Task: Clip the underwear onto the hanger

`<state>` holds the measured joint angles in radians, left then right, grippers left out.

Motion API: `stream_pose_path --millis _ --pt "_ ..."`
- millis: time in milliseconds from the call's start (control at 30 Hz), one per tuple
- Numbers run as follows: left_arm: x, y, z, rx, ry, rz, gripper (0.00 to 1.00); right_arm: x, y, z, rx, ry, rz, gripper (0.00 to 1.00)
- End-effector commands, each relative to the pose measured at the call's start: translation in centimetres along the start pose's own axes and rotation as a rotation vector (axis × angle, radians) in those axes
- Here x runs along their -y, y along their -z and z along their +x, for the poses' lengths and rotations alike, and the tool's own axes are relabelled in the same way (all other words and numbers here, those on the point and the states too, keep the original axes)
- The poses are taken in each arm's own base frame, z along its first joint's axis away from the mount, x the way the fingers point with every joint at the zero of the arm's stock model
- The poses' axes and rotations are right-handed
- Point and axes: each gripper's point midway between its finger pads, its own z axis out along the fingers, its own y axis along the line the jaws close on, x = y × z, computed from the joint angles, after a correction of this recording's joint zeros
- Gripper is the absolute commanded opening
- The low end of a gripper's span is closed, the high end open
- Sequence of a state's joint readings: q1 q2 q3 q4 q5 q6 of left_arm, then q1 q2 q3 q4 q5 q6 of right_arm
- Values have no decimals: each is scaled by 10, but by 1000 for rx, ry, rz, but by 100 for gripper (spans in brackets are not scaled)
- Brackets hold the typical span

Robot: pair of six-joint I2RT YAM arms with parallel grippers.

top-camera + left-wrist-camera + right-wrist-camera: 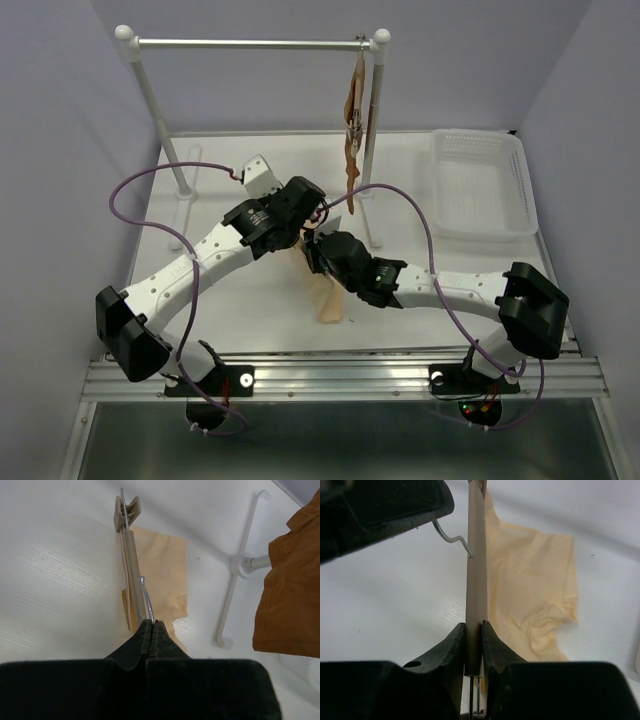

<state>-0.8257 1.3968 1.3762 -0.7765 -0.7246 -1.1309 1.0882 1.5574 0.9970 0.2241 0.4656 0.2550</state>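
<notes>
The hanger's wooden bar (pixel 476 555) is held over the table, hidden under the arms in the top view. My right gripper (pixel 473 627) is shut on one end of the bar, with clip wires showing below its fingers. My left gripper (pixel 151 623) is shut on the thin metal hook (pixel 146 597). The far clip (pixel 125 510) is at the bar's (pixel 131 565) other end. The pale beige underwear (pixel 162 570) lies beside and under the bar, also in the right wrist view (pixel 530 590) and top view (pixel 325 295). I cannot tell whether a clip holds it. Both grippers, left (pixel 308 222) and right (pixel 318 250), meet mid-table.
A clothes rack (pixel 250 44) stands at the back with a rust-brown garment (pixel 352 120) (pixel 290 580) hanging at its right end, close to the left gripper. The rack's foot (pixel 235 565) lies near it. A white basket (pixel 480 185) sits at the back right.
</notes>
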Motion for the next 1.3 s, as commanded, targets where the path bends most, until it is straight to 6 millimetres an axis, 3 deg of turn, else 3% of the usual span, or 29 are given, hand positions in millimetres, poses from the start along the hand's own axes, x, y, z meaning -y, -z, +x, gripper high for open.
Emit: stream_pose_path --millis 0,167,633,700,900,1267 --pt "7 20 -26 53 73 75 0 5 -4 -25 78 -51 73 16" --pt "9 22 -26 53 67 97 0 4 -6 -24 74 -42 74 1" --pt "24 27 -24 28 51 184 0 -7 -9 -10 36 24 -3 1" --pt "26 27 -22 20 54 199 0 -8 -10 -15 57 28 -7 1" --pt "24 32 -22 12 73 233 0 -8 -15 -8 42 35 0 14" --pt "24 35 -19 3 63 263 0 -12 -24 -3 28 60 -5 23"
